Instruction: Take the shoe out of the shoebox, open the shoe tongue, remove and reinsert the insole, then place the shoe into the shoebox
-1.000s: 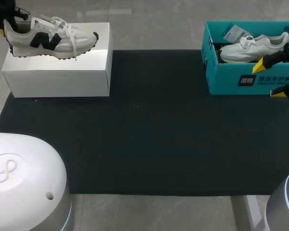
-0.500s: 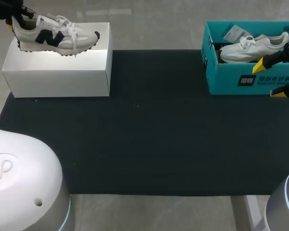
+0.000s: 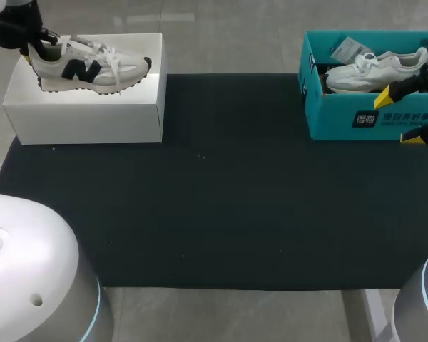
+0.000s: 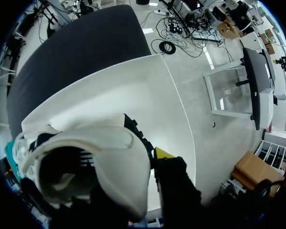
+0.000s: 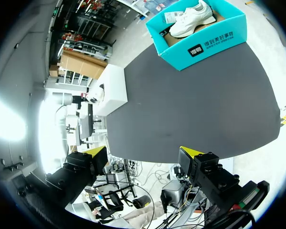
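As the shoe (image 3: 93, 65) comes down: within 1 s it has shifted right and lower, sole now at the white box (image 3: 85, 114) top; set-down looks near.
Left gripper (image 3: 32, 46): clamped on the shoe's heel.
Right gripper (image 3: 403, 114): jaws apart, empty, beside the teal box (image 3: 342, 117).
Edges: toe near the white box's right edge.
Room: mat (image 3: 221, 185) lies between both boxes.

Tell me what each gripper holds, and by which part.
Left gripper holds the black-and-white sneaker by its heel; right gripper is open, holding nothing.
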